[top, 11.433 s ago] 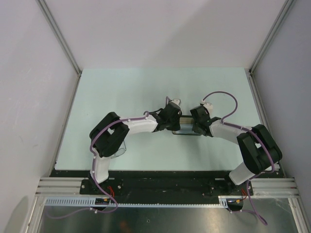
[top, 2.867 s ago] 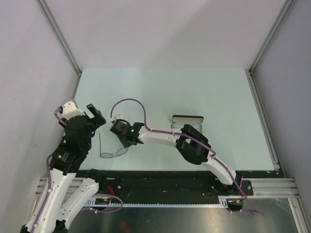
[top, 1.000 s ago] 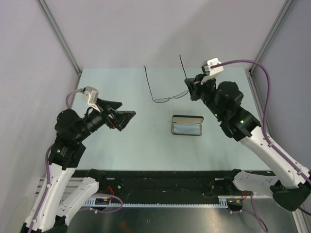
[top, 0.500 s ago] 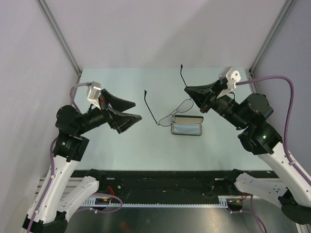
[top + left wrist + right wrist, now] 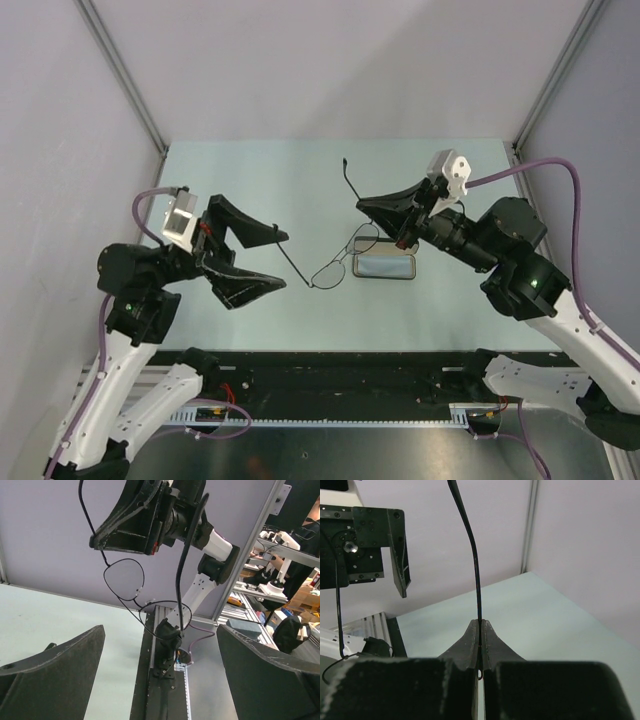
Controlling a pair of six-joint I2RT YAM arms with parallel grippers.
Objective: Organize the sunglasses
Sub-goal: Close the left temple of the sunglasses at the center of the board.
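The sunglasses [image 5: 330, 272] are held in the air at the centre of the top view, unfolded, with one lens overlapping the left end of the black case [image 5: 414, 268] in the picture. How high they hang above it cannot be judged from that view. In the left wrist view they [image 5: 124, 578] are seen dangling against the back wall, clear of any surface. One temple is pinched by the right gripper [image 5: 366, 206]. In the right wrist view its fingertips are pressed together on the thin dark wire [image 5: 480, 625], and the rest of the temple rises straight up from them. The other temple is left free and reaches up and to the left in the top view, where its tip lies between the widely spread fingers [image 5: 55, 670] of the left gripper [image 5: 285, 260], with no contact to be seen. A second ago the pair was carried high near the upper centre of the pale green table [image 5: 250, 190]. Since then it has been moved down the top view and a little leftward, and the left gripper has been opened wide to meet it. From this it is judged that a two-handed step is being set up, most likely the free temple being taken so that the frame can be folded before it is laid in the case. Nothing has yet been placed.
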